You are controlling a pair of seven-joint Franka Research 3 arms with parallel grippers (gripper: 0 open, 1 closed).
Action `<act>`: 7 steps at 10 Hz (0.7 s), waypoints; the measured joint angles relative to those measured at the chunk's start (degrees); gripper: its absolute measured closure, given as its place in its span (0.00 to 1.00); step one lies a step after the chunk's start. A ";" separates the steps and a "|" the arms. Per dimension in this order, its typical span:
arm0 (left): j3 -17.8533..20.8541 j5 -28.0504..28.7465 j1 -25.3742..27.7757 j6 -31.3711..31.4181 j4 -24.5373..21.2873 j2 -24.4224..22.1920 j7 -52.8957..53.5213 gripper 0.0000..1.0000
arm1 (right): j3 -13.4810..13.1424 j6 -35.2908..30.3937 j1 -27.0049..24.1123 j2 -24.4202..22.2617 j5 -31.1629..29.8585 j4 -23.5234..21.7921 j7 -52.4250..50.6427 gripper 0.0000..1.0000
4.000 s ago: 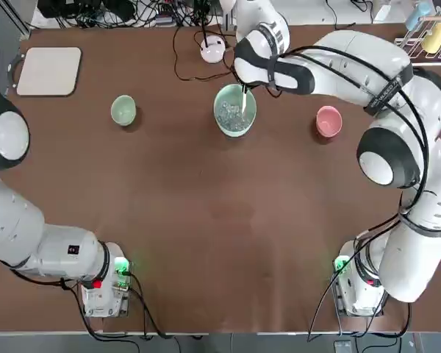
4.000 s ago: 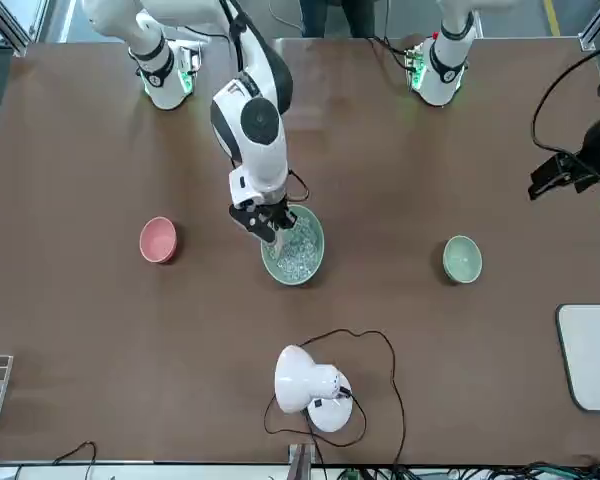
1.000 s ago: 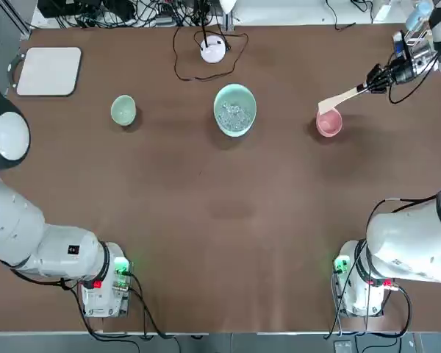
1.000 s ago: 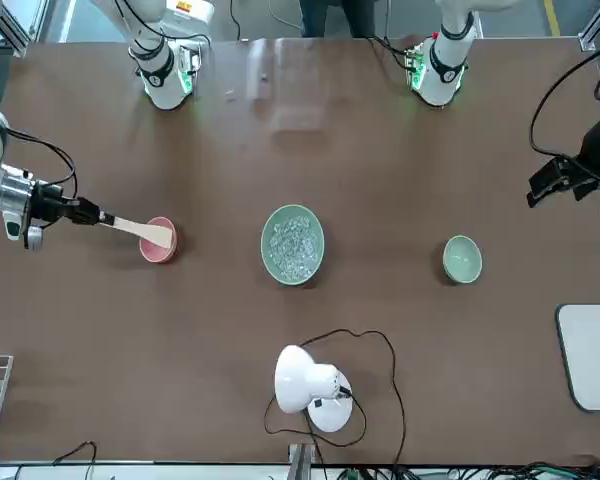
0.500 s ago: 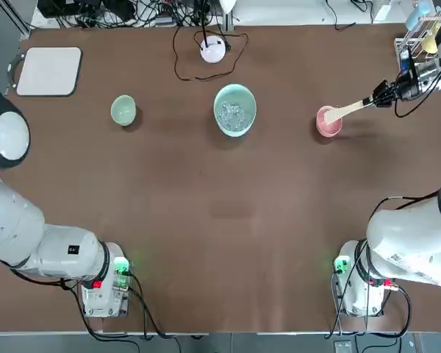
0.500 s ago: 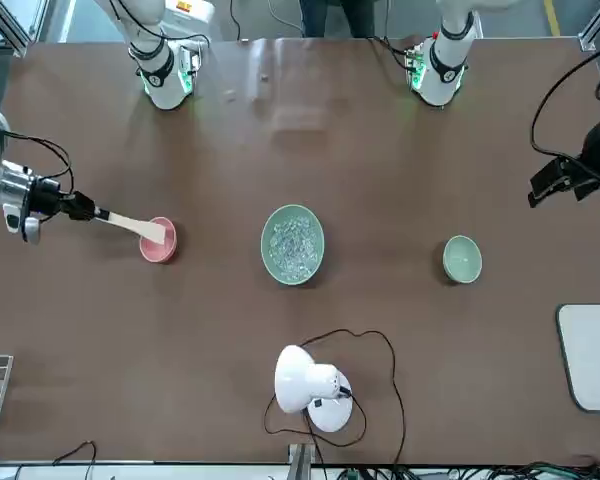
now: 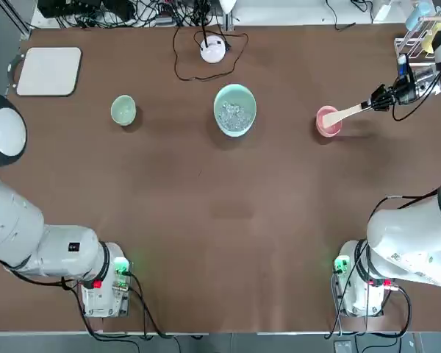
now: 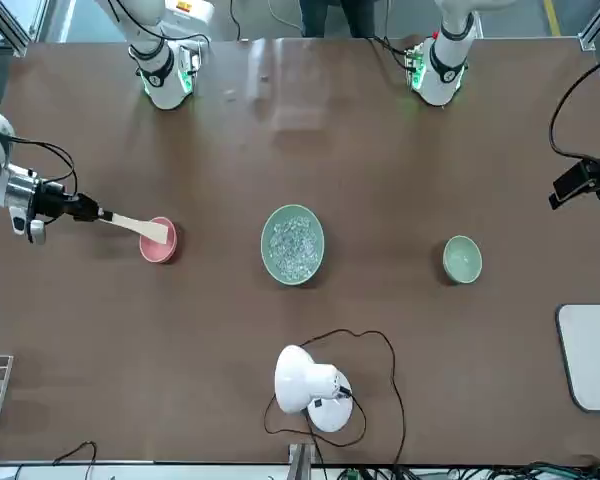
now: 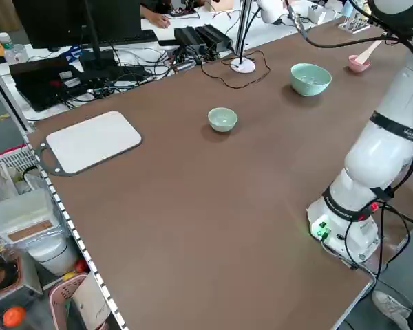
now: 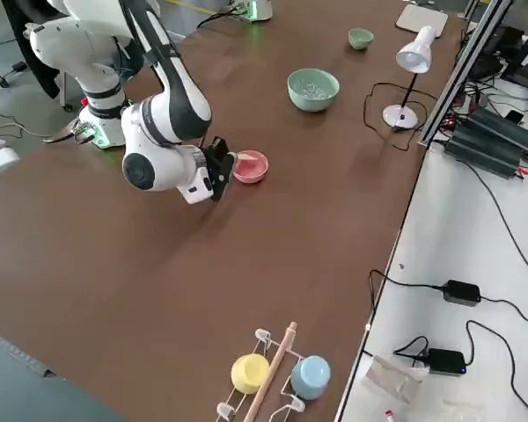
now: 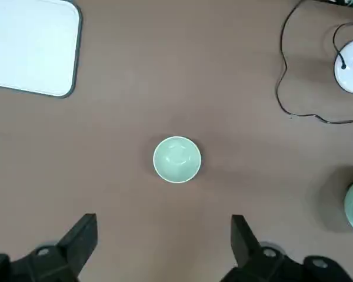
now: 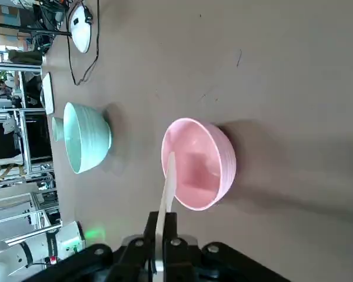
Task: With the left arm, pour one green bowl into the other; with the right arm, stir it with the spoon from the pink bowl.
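The glossy white arms (image 7: 55, 246) have rounded segments, black bands, loose black cables and green-lit bases.
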 joint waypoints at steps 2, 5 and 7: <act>-0.16 0.00 -0.60 0.00 0.00 0.00 0.00 0.00 | 0.03 0.11 0.00 0.80 0.94 -0.10 0.00 0.95; -0.08 0.00 -0.30 -0.01 0.00 0.00 0.00 0.00 | 0.05 0.36 0.00 2.37 2.30 -0.10 -0.03 0.95; -0.14 0.00 -0.50 -0.01 0.00 0.00 0.00 0.00 | 0.05 0.57 0.00 3.07 2.62 -0.10 -0.25 0.95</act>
